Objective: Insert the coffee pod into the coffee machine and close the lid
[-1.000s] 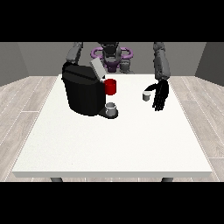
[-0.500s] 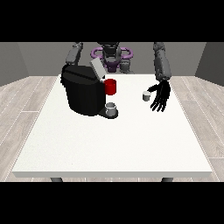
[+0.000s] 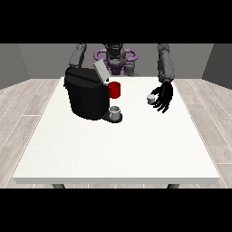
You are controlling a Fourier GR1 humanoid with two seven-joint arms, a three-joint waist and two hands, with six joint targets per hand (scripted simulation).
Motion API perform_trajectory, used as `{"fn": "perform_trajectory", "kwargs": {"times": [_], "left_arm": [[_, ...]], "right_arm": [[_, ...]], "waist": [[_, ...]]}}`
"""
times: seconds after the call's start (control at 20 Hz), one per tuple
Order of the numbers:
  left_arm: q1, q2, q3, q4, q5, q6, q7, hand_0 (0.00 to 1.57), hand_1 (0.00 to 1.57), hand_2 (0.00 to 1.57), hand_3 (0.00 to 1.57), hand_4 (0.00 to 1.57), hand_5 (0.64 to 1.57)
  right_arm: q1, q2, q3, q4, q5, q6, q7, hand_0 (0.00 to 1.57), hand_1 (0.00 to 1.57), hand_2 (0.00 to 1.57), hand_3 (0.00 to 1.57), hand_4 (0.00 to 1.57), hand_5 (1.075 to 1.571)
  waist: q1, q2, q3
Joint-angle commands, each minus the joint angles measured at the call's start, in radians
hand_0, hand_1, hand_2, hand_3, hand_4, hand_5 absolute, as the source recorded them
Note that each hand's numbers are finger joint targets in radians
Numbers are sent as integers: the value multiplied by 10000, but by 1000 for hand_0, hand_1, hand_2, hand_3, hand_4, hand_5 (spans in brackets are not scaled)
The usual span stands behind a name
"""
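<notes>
A black coffee machine (image 3: 86,96) stands at the table's left half with its grey lid (image 3: 100,71) tilted up. A red part (image 3: 114,89) shows at its front, and a grey cup (image 3: 115,113) sits on its drip base. The small grey coffee pod (image 3: 151,99) stands upright on the table to the right. The hand at the view's right (image 3: 163,96) hangs just beside the pod with its fingers curled downward, holding nothing. The other arm (image 3: 78,55) reaches down behind the machine, and its hand is hidden.
The white table (image 3: 118,149) stretches wide toward the camera in front of the machine. Its right edge lies a short way beyond the hand. Wooden floor surrounds the table.
The hand at the view's right has shifted slightly toward the pod and its fingers have curled inward. The pod and the machine stay where they were.
</notes>
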Motion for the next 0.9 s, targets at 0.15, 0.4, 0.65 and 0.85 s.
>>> {"fn": "perform_trajectory", "kwargs": {"times": [0.15, 0.4, 0.65, 0.85], "left_arm": [[38, -806, -414, 372, -342, -219, -128, 1324, 1324, 1324, 1151, 57, 1571], [344, -1035, -492, 369, -654, 258, -420, 1151, 1151, 1262, 1182, 323, 1571], [-89, -1124, -99, 354, -331, 195, -1050, 1557, 1557, 1523, 1427, 706, 1571], [-398, -984, 19, 562, -520, 54, -1121, 1208, 1208, 1317, 1330, 680, 1571]], "right_arm": [[-97, -276, -128, 221, -106, 194, 296, 0, 0, 0, 0, 318, 1571], [165, -109, -481, 809, -276, 10, -573, 0, 0, 0, 0, 365, 1571], [429, -461, -534, 1097, -461, 490, -775, 0, 0, 0, 0, 409, 1571], [282, -46, -379, 1452, -264, -62, -694, 0, 0, 0, 0, 392, 1571]], "waist": [[-101, -388, -122], [218, -561, -119], [100, -632, -120], [374, -1037, -120]]}}
